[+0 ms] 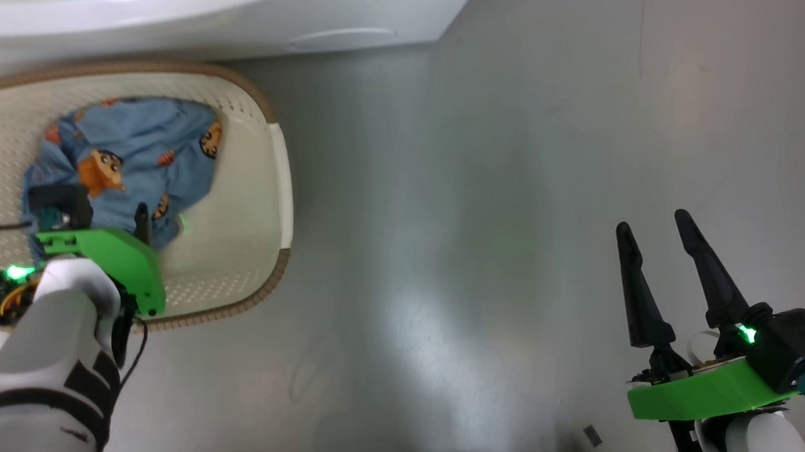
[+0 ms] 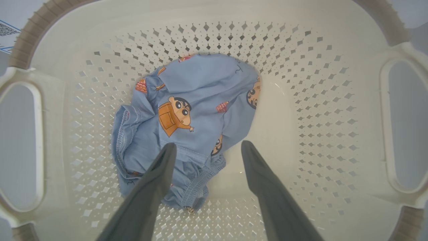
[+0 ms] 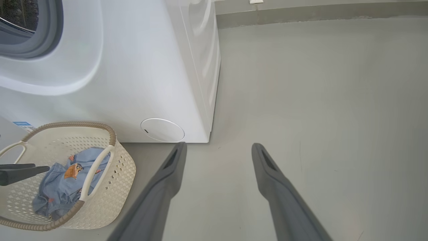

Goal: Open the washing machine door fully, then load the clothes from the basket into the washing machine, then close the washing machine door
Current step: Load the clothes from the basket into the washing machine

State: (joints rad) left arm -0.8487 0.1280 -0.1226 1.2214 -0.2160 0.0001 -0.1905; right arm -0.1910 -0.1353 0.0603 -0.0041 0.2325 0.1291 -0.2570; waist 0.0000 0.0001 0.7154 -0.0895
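The cream basket [image 1: 276,176] with a brown rim stands on the floor against the white washing machine [image 1: 248,7]. In it lies one of the clothes, a light blue garment [image 2: 200,87] with orange cartoon prints. My left gripper [image 2: 209,144] hangs open well above the garment's near edge, over the basket [image 2: 301,67], with nothing between its fingers. My right gripper [image 1: 653,220] is open and empty over bare floor, far right of the basket. The right wrist view shows the washing machine [image 3: 133,67] with its grey seal [image 3: 50,33], the basket [image 3: 123,170] and garment [image 3: 60,187]. The door is out of view.
Grey floor [image 3: 317,117] stretches right of the machine up to a wall base [image 3: 301,13]. A round service flap [image 3: 162,130] sits low on the machine's front, and a blue label [image 3: 23,124] at its lower corner. A small dark object [image 1: 592,435] lies on the floor near my right arm.
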